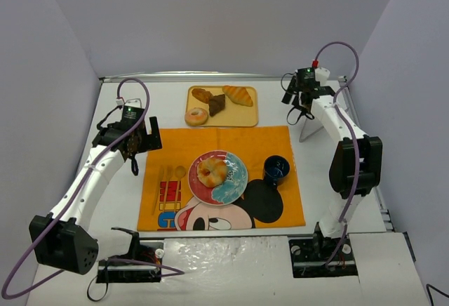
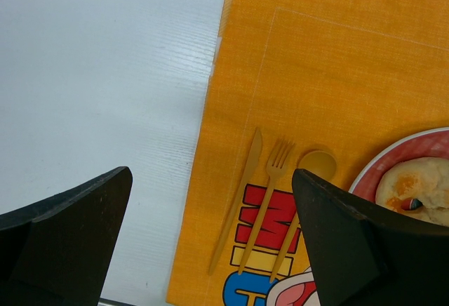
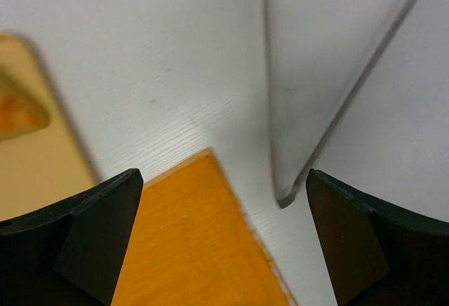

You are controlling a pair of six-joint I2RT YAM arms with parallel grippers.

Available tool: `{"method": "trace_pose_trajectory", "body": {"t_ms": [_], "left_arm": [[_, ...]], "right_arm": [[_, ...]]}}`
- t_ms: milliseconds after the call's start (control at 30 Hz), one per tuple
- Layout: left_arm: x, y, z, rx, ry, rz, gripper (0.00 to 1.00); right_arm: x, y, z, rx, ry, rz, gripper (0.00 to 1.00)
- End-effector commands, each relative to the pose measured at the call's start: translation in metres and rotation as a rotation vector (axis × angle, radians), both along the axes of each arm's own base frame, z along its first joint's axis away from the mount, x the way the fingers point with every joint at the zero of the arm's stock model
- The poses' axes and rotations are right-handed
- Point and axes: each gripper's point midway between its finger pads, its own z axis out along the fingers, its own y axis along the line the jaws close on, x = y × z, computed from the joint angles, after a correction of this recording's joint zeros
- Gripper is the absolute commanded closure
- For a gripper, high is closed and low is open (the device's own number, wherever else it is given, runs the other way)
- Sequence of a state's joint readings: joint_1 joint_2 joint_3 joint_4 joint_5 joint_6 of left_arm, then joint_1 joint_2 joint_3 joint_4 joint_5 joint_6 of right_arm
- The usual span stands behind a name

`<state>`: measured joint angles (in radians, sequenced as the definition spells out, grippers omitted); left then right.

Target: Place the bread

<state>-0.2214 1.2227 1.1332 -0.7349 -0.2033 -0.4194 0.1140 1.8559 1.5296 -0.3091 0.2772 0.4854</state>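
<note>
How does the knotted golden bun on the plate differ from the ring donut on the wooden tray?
The knotted golden-brown bun is a ring with pale patches and a small hole in its middle; the golden ring donut also has a hole through its middle. The bun lies alone on the round red-and-blue plate on the orange placemat; the donut shares the tan wooden tray beyond it with a ridged croissant. Both are roundish, golden and similar in size.

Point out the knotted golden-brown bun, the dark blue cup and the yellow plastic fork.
knotted golden-brown bun [image 1: 212, 171]: top external view, centre of its crust.
dark blue cup [image 1: 276, 168]: top external view, middle of its opening.
yellow plastic fork [image 2: 264, 206]: left wrist view, middle of its handle.
</note>
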Motion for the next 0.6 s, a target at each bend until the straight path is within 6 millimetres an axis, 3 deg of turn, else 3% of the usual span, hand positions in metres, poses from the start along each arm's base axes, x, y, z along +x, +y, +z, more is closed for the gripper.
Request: {"method": "trace_pose_trajectory", "body": {"t_ms": [0, 233, 367, 567], "left_arm": [[0.006, 0.001, 0.035, 0.000, -0.096, -0.004, 0.03], [0.000, 0.005, 0.040, 0.021, -0.093, -0.005, 0.03], [-0.002, 0.007, 0.040, 0.029, -0.094, -0.001, 0.03], [-0.001, 0.005, 0.039, 0.018, -0.093, -0.002, 0.03]], "right_arm": [[-0.017, 0.063, 0.063, 0.057, -0.124, 0.180, 0.00], [-0.040, 0.096, 0.080, 0.117, -0.163, 0.289, 0.00], [-0.056, 0.129, 0.096, 0.140, -0.198, 0.413, 0.00], [-0.068, 0.151, 0.101, 0.140, -0.204, 0.479, 0.00]]}}
